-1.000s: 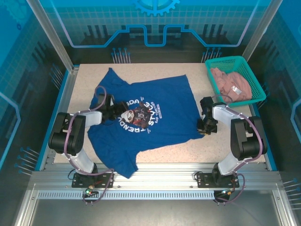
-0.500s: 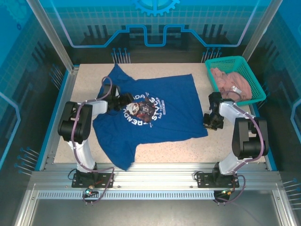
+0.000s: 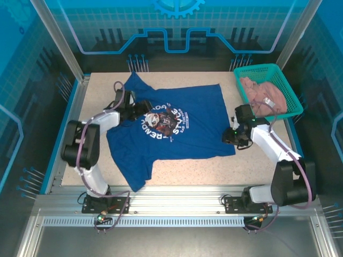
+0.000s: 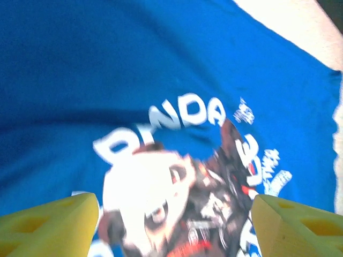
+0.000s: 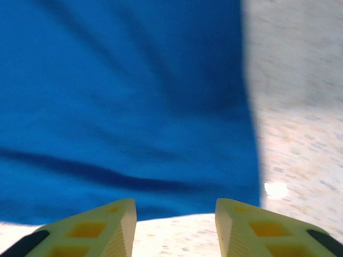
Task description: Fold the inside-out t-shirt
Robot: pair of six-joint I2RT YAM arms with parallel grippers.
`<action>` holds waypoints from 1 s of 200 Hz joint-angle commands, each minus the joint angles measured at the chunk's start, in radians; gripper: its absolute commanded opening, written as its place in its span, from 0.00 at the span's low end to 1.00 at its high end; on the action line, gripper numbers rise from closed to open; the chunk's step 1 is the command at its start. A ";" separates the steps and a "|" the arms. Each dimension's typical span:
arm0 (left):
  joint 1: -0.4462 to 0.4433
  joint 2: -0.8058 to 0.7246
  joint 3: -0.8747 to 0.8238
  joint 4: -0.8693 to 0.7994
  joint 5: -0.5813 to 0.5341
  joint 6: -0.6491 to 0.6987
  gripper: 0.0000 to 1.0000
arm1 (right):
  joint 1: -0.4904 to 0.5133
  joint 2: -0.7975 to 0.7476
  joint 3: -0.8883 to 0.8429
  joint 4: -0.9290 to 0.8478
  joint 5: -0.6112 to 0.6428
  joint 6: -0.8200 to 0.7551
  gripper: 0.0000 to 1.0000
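The inside-out t-shirt [image 3: 182, 140] lies spread flat beside the green basket [image 3: 282, 73] — apparently the flattening step, with no fold made. Both grippers stand parted and empty: the right gripper [image 5: 176, 208] at the basket-side hem, the left gripper [image 4: 174, 208] over the print [image 3: 163, 122], farther off. Next, each must pinch an edge.

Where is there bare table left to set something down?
Widest bare table: the near strip between the hem of the t-shirt and the front edge, middle to right. A thin strip runs behind the shirt. Crowded: right side, with the right end effector near the green basket; left end effector over the print.
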 commanded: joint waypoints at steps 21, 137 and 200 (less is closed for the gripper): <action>-0.011 -0.169 -0.215 -0.022 -0.029 -0.003 0.77 | 0.185 0.176 0.075 0.234 -0.169 0.073 0.49; 0.109 0.031 -0.166 -0.035 -0.070 -0.015 0.78 | 0.018 0.569 0.272 0.228 -0.170 0.161 0.40; 0.106 0.132 0.062 -0.067 -0.017 -0.031 0.78 | -0.028 0.632 0.457 0.147 -0.135 0.112 0.39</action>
